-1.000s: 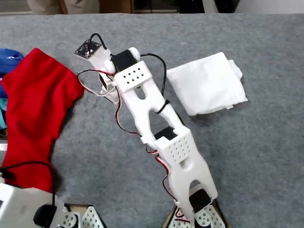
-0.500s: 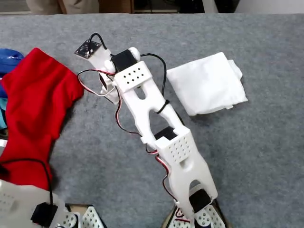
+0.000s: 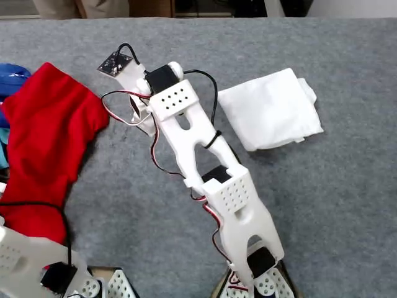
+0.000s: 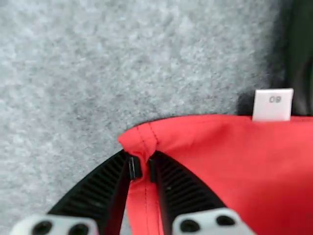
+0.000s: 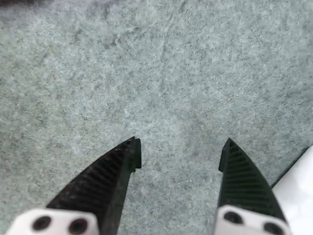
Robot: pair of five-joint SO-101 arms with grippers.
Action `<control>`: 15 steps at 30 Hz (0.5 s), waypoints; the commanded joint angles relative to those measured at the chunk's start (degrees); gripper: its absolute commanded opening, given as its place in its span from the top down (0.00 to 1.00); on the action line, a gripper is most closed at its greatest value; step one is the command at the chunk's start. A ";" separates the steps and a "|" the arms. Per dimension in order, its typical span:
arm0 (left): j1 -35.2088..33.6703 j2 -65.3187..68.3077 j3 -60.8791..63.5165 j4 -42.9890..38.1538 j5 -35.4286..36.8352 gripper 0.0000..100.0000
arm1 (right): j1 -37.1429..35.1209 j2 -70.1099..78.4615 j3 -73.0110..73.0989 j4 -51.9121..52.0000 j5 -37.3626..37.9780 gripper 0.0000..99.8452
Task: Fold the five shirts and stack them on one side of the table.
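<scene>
At the lower left of the high view, the left arm (image 3: 28, 264) has shifted in the last second. Its white body dips toward the frame's edge, then comes back up at a new tilt, and the black cable loops along with it. The red shirt (image 3: 49, 136) hardly answers; its lower end lies about where it did. I take that as the arm moving its open claw to the hem and just now closing on it, not yet a fold.

The left claw (image 4: 144, 169) is clenched on the shirt's stitched hem, with a pinch of red cloth bunched between the black fingers. The right claw (image 5: 178, 156) is spread wide over bare grey table (image 3: 322, 205) with nothing between its fingers. Its arm reaches from the bottom centre up toward the upper left, between the two shirts.

The red shirt sprawls down the left side of the high view, unfolded, wide at the top and narrowing toward the left arm. It looks soft and limp, and a small white label (image 4: 273, 104) shows at its edge. A white shirt (image 3: 270, 115) lies at the upper right, well apart, already folded into a rough square. A bit of blue cloth (image 3: 12, 74) peeks out at the left edge beside the red. By my count most of the job is still ahead.
</scene>
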 commanded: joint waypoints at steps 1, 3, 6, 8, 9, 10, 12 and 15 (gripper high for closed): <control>-0.88 -3.12 -4.04 3.52 -2.20 0.98 | 1.01 -0.75 -1.27 0.09 -0.44 0.74; -0.88 -6.02 -4.92 5.36 -3.34 0.98 | 1.01 -0.75 -1.27 0.00 -0.44 0.74; 0.18 -11.82 -3.87 6.86 -5.80 0.98 | 1.01 -0.57 -1.19 0.00 -0.44 0.74; 2.55 -15.60 -1.14 7.21 -6.77 0.98 | 1.01 0.40 -1.36 0.00 -0.44 0.74; 3.60 -17.45 0.53 7.21 -6.59 0.98 | 1.01 1.19 -1.63 0.09 -0.44 0.74; 5.01 -19.56 2.29 7.21 -6.42 0.98 | 1.01 1.80 -1.71 0.18 -0.44 0.74; 7.74 -24.04 6.51 7.30 -5.80 0.98 | 1.01 2.77 -1.71 0.35 -0.53 0.74; 11.87 -32.66 13.27 7.38 -5.80 0.98 | 1.01 3.12 -1.71 0.35 -0.53 0.74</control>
